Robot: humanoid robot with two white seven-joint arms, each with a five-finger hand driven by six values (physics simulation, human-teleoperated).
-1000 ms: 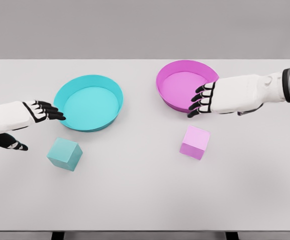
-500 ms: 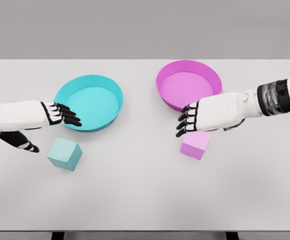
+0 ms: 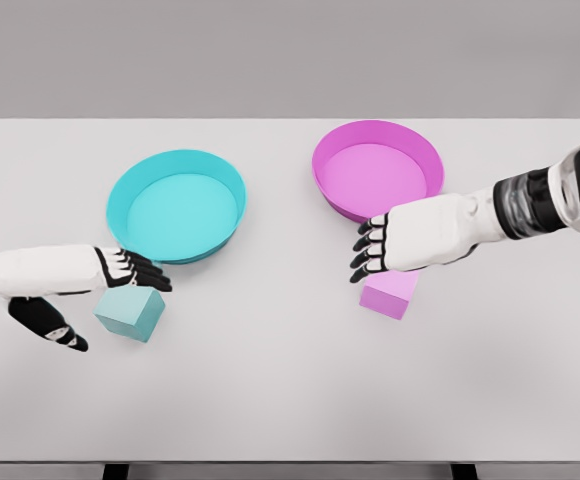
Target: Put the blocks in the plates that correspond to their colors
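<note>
Wide pale surface [image 3: 290,400], carrying everything. Two round plates toward the back: cyan plate [image 3: 176,171] at left, magenta plate [image 3: 420,140] at right, both without blocks.

Left robot hand [image 3: 120,275] low at the left, fingers extended over the top rear edge of the cyan block [image 3: 128,311], thumb apart below at the near left; spread, nothing gripped yet. Right robot hand [image 3: 385,245] flat over the magenta block [image 3: 390,294], fingers straight, covering its upper part; holding nothing, contact not discernible.

Both blocks on the surface, each just in front of its matching plate, near but not touching.

Likely risks: a push instead of a grasp, sliding a block off line if fingers close unevenly; a corner pinch twisting the cube loose during the lift toward the rim.
</note>
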